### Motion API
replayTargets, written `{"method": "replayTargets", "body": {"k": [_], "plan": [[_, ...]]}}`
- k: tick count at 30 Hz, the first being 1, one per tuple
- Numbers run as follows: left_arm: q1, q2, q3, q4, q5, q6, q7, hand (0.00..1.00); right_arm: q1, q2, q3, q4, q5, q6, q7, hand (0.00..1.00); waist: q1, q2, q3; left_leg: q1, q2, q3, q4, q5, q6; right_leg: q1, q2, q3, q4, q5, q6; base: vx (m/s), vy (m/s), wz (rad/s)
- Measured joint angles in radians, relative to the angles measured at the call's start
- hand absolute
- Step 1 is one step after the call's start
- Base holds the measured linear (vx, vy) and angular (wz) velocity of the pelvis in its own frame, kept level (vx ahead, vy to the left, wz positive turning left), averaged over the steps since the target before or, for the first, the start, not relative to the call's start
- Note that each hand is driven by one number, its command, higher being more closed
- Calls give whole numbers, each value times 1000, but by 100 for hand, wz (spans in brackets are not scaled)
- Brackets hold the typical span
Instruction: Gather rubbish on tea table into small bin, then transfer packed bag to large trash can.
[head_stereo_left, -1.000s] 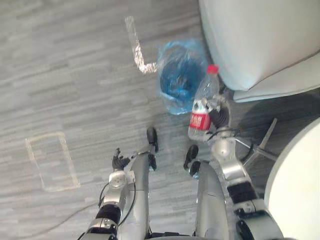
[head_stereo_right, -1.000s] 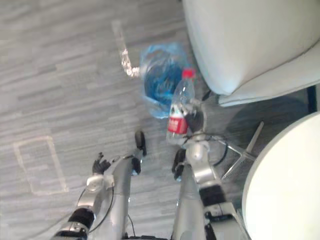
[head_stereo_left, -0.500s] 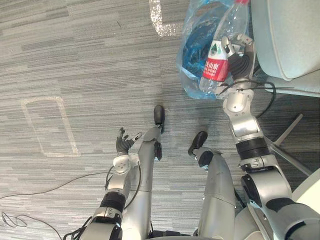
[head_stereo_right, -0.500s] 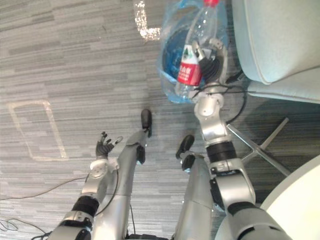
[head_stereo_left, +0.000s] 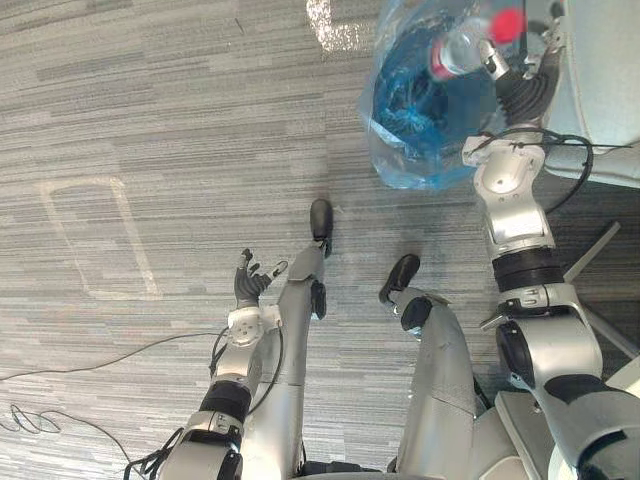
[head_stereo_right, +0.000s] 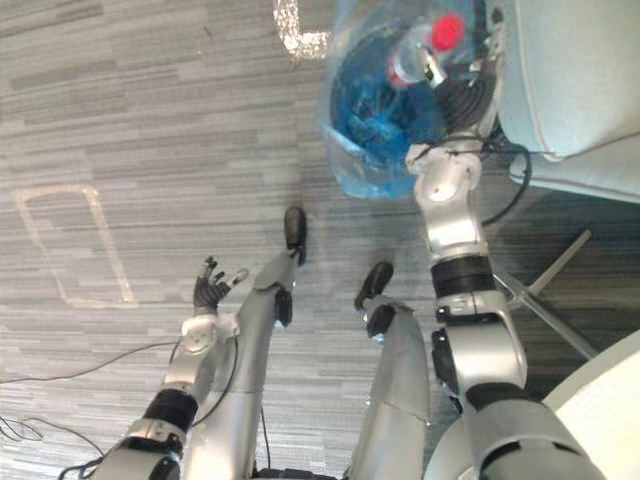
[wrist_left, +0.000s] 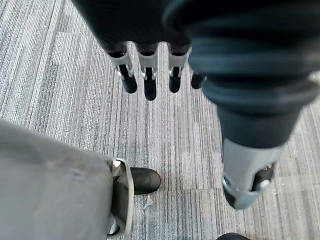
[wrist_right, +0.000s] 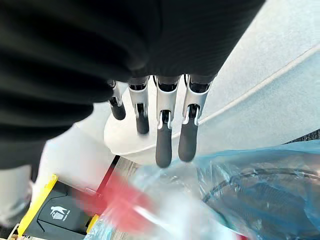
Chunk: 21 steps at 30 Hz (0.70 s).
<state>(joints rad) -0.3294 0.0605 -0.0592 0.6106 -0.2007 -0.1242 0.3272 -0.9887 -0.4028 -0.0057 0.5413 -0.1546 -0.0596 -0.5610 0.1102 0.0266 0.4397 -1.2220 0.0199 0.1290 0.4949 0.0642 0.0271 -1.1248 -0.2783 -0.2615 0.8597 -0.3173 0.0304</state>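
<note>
A small bin lined with a blue plastic bag (head_stereo_left: 425, 100) stands on the grey carpet beside a pale armchair. My right hand (head_stereo_left: 525, 85) is raised over the bin's rim, and in the right wrist view its fingers (wrist_right: 165, 125) are straight and hold nothing. A clear water bottle (head_stereo_left: 455, 52) with a red cap and red label lies blurred just below them, over the bag's mouth (wrist_right: 260, 175), free of the hand. My left hand (head_stereo_left: 250, 285) hangs open low at my left side, its fingers (wrist_left: 150, 75) straight above bare carpet.
The pale armchair (head_stereo_left: 600, 80) is close on the right of the bin, with a metal chair leg (head_stereo_left: 600, 240) below it. A white round table (head_stereo_right: 600, 420) is at the lower right. A black and yellow container (wrist_right: 55, 215) stands past the table. Tape marks (head_stereo_left: 95, 240) lie on the carpet.
The camera has shifted. My right hand carried the bottle forward over the bin and its fingers have straightened; the bottle has left the grip and tips into the bag. The left hand stays put.
</note>
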Motion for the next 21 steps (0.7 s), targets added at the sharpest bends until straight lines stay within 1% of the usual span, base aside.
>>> {"method": "replayTargets", "body": {"k": [2,3,5,8,14,18,21], "plan": [[0,1,0,0,0,0,0,0,4,0,9,-1,-2,0,0,0,-1,0,0,0,1,0,2,0,-1,0,0,1,3,0,-1,-69,21,-2],[0,2,0,0,0,0,0,0,14,0,16,-3,-4,0,0,0,-1,0,0,0,2,0,2,-4,-7,0,0,1,5,-1,-3,-65,20,-2],[-1,3,-1,0,1,0,0,0,39,0,28,-7,-28,0,0,0,-1,0,-1,0,5,1,0,-6,-8,0,2,1,5,1,-5,-61,19,-4],[-2,5,-1,0,1,1,0,0,102,0,59,-46,-113,1,6,0,-1,-1,-1,0,13,9,6,-8,-5,0,8,5,3,4,-10,-62,21,-9],[-3,19,-10,1,2,1,0,0,185,-6,100,-102,-247,8,20,0,-1,-2,-3,0,34,24,15,-11,1,-3,22,10,-8,11,-21,-67,11,-11],[-3,34,-24,4,2,0,0,0,207,-12,131,-102,-314,21,35,0,-1,-2,-3,0,42,40,14,-9,-2,-12,28,23,-10,15,-23,-56,-2,-9],[-6,42,-34,8,2,-2,0,0,202,-14,164,-83,-342,31,42,0,-2,-2,-3,-2,46,46,12,-9,-2,-18,30,28,-11,16,-24,-52,-1,-5]]}}
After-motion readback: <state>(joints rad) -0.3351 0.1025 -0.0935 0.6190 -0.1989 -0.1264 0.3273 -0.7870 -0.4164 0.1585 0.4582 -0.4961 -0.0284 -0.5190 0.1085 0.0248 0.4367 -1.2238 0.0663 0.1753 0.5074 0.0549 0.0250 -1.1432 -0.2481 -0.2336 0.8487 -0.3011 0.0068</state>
